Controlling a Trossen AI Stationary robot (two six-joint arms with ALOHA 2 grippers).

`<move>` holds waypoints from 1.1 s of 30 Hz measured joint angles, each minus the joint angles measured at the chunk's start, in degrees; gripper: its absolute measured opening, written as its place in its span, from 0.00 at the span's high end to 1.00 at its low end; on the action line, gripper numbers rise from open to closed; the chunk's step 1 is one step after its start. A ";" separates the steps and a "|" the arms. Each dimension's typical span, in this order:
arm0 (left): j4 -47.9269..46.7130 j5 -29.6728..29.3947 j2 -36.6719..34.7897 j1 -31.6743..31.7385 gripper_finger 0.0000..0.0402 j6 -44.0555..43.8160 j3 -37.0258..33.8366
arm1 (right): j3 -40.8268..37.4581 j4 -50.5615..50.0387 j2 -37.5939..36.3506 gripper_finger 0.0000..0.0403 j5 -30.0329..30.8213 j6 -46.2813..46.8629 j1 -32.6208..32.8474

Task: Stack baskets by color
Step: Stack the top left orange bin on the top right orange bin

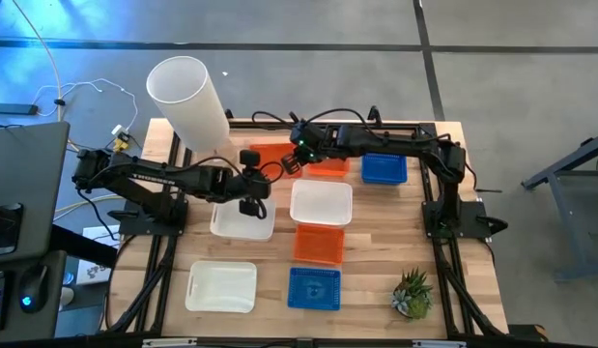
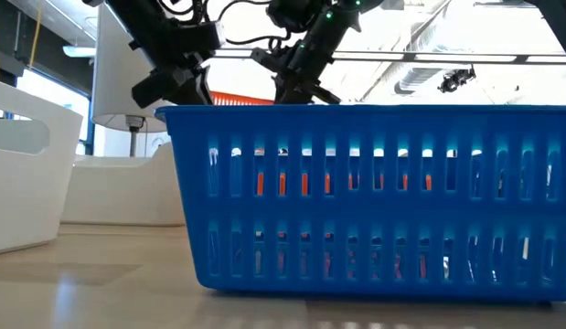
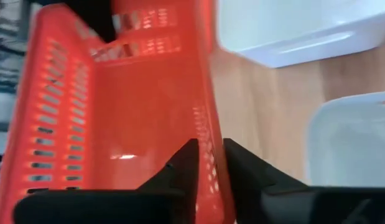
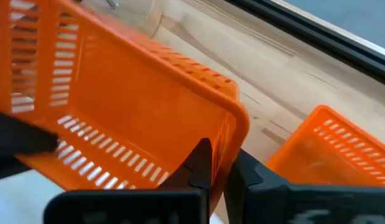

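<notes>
Right gripper (image 4: 218, 163), upper centre of the overhead frame: fingers pinched on the near wall of a raised orange mesh basket (image 4: 136, 118), one finger inside the wall and one outside. The right arm (image 1: 405, 145) reaches leftward across the back of the table (image 1: 376, 280). Left gripper (image 3: 209, 163), just left of centre in the overhead frame: fingers narrowly apart and straddling the opposite wall of the same basket; whether they press the wall cannot be told. The left arm (image 1: 144, 177) extends rightward from the left edge. The basket is tilted, held between both grippers, and empty. A second orange basket (image 4: 332, 152) lies on the wood beside it, near the back.

Other containers in the overhead frame, all empty: blue basket (image 1: 384, 168) at upper right; white basket (image 1: 321, 203) at centre; orange basket (image 1: 319, 244) just below it; blue basket (image 1: 314, 288) at lower centre; white basket (image 1: 221, 287) at lower left; white basket (image 1: 236, 224) under the left gripper. White cylinder (image 1: 189, 101) at upper left; potted plant (image 1: 412, 293) at lower right.
</notes>
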 joint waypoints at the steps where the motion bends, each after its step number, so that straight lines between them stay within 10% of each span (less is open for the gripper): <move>1: -0.01 1.09 0.00 -0.01 0.83 0.00 0.00 | 0.00 -0.22 0.00 0.99 -0.06 -0.01 -0.24; 12: -0.29 1.31 -0.07 -0.69 0.57 -3.49 0.00 | -0.15 -6.21 -0.15 1.00 -0.73 -2.42 -4.22; 33: -0.05 0.22 -0.09 -9.50 0.59 -7.04 0.00 | -0.09 -20.02 -9.07 1.00 -7.92 -4.82 -20.71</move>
